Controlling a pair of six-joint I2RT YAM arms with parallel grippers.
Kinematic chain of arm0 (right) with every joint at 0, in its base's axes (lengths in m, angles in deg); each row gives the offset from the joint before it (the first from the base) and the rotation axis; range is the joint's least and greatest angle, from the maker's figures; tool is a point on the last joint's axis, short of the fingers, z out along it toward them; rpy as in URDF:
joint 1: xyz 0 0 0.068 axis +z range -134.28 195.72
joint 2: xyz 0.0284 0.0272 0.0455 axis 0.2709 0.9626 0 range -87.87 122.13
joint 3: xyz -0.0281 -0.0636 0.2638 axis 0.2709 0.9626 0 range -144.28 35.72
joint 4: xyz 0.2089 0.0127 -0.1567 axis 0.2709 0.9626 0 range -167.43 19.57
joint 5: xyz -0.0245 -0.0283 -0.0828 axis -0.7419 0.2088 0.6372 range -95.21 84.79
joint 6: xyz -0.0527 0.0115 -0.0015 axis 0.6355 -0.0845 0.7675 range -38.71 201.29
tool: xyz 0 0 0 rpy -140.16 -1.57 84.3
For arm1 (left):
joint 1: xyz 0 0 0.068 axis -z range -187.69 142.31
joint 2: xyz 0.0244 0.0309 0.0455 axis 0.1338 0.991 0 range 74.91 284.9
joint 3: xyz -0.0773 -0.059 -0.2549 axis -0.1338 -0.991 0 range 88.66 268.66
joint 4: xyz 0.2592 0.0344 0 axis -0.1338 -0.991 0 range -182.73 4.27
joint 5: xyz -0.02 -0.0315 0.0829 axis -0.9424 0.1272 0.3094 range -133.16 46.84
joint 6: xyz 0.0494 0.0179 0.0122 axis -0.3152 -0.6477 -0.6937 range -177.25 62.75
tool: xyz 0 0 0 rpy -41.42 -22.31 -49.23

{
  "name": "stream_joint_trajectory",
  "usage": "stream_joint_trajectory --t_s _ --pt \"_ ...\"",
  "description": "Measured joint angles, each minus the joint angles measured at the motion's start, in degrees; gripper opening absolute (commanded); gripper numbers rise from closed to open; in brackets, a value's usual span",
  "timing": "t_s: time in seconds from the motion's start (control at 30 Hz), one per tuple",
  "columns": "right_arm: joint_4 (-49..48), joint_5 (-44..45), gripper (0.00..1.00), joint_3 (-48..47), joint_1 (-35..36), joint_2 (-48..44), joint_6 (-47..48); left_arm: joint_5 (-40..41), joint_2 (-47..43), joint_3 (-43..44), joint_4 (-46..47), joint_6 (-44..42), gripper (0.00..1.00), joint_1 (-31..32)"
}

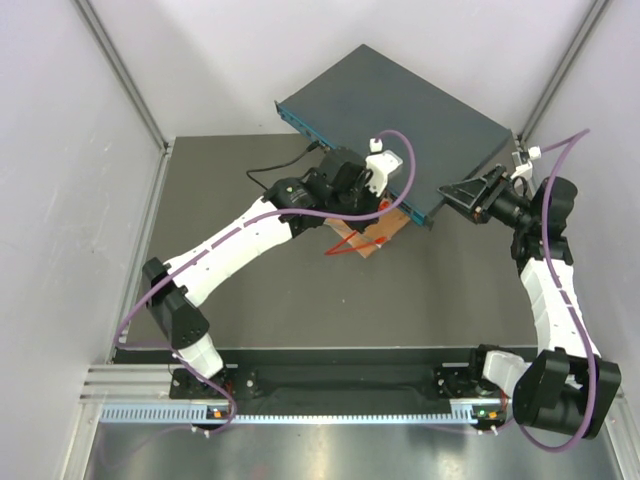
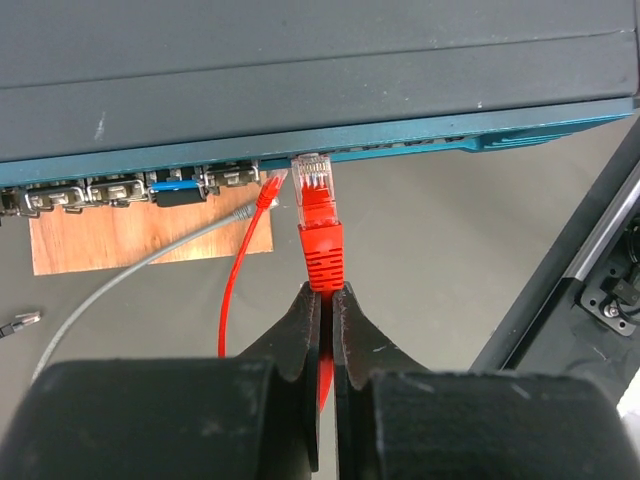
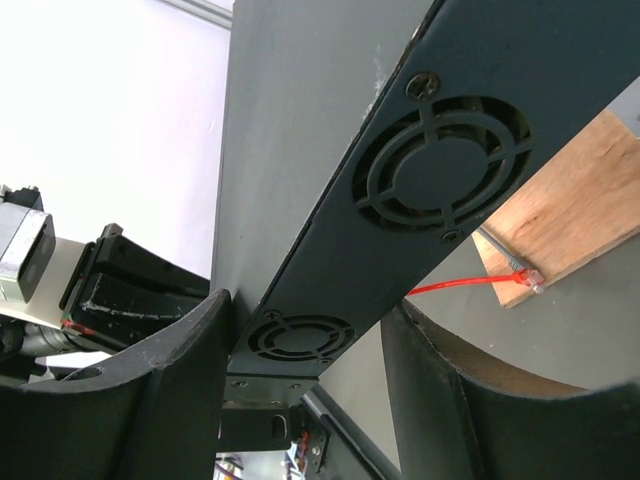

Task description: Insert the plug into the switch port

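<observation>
Left gripper (image 2: pixel 325 300) is clamped on the red cable just behind the plug's boot, its jaws pressed together with only the cable between them. In the left wrist view the plug (image 2: pixel 320 215) points straight ahead of the fingertips. Its clear tip is at the lower edge of the switch box (image 2: pixel 300 80) front face; whether it has entered a socket I cannot tell. The nearest switch port (image 2: pixel 232 177) that shows sits ahead and just left of the tip, and looks empty. Further left, one socket holds a blue insert (image 2: pixel 180 188), and the two beyond it look empty. A wooden block (image 2: pixel 140 235) lies under the box there, with a grey cable (image 2: pixel 140 268) and a second red connector (image 2: pixel 268 190) over it.

In the right wrist view the right gripper (image 3: pixel 310 315) straddles the box's vented end, a finger against each broad face, apparently bracing it.

In the top view both arms reach to the box at the far side of the table (image 1: pixel 300 300).

The step in hand looks like final alignment before insertion. The next move calls for a straight push ahead of the left fingertips, with the tip squared to one socket, while the right arm steadies the box.
</observation>
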Motion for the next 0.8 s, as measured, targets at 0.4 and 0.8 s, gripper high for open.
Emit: stream_joint_trajectory --t_s 0.4,0.8 --pt "0.85 0.17 0.0 -0.35 0.24 0.0 0.52 -0.79 0.66 1.42 -0.52 0.37 0.0 0.0" --pt "3.52 0.98 0.0 -1.49 0.68 -0.09 2.54 -2.03 2.86 5.97 -4.33 1.14 0.0 -1.16"
